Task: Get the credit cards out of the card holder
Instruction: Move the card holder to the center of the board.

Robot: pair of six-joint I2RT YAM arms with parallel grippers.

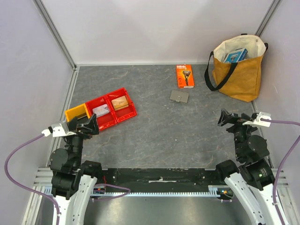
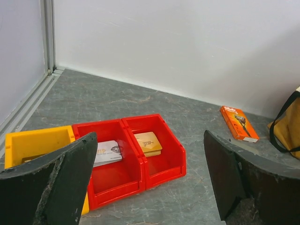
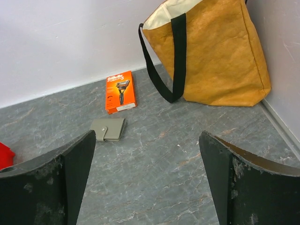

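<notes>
the grey holder (image 1: 179,96) lies, seemingly closed, on the surface (image 1: 159,126) just beside the razor pack (image 1: 184,76), on its near side. both the left claw (image 1: 93,124) and right claw (image 1: 221,118) gape wide, empty, well apart from it.

Card holder (image 3: 108,129) looks matt, red bins (image 2: 161,172) glossy plastic, table (image 1: 159,136) mottled.

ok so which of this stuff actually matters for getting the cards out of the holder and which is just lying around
For the job:
card holder, folded shut on the table
left gripper and right gripper, both open and empty

Lying about:
razor package
tote bag
red bins
yellow bin
</notes>
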